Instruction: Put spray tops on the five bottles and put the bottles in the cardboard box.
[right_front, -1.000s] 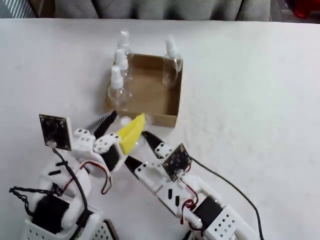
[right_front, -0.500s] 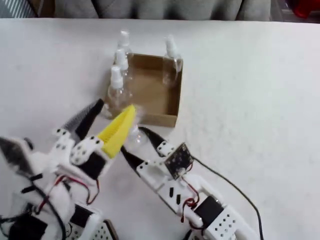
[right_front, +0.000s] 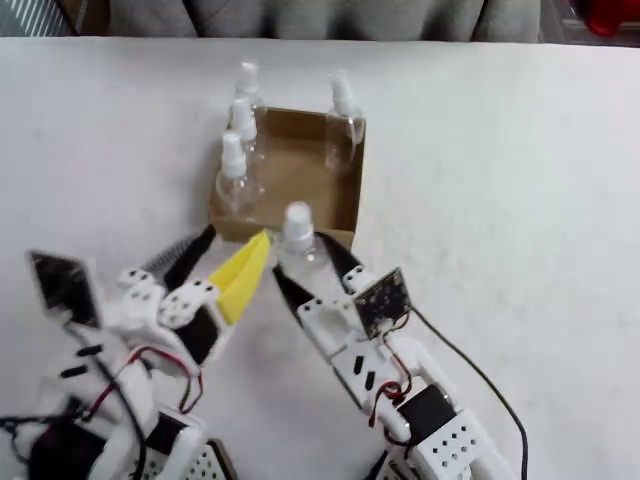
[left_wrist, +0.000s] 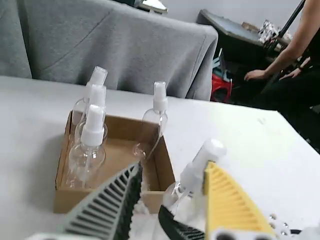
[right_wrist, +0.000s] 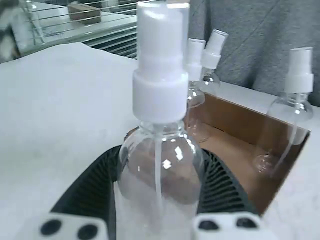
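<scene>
Clear capped bottle (right_wrist: 160, 170) sits pinched in the right gripper (right_front: 300, 258), centre frame; best lifted upright over the cardboard box (right_front: 357, 190) wall, past the spread left gripper (right_front: 236, 236).

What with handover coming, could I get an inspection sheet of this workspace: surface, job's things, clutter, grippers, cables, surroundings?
Surface: white table, no spills seen.
Job's things: four capped bottles stand upright in the box; the fifth bottle, also capped, is held upright just outside the box's front wall.
Clutter: nothing seen.
Grippers: right gripper shut on the fifth bottle; left gripper beside it, fingers open.
Cables: a black cable trails from the right arm across the table.
Surroundings: grey fabric beyond the table's far edge.
</scene>
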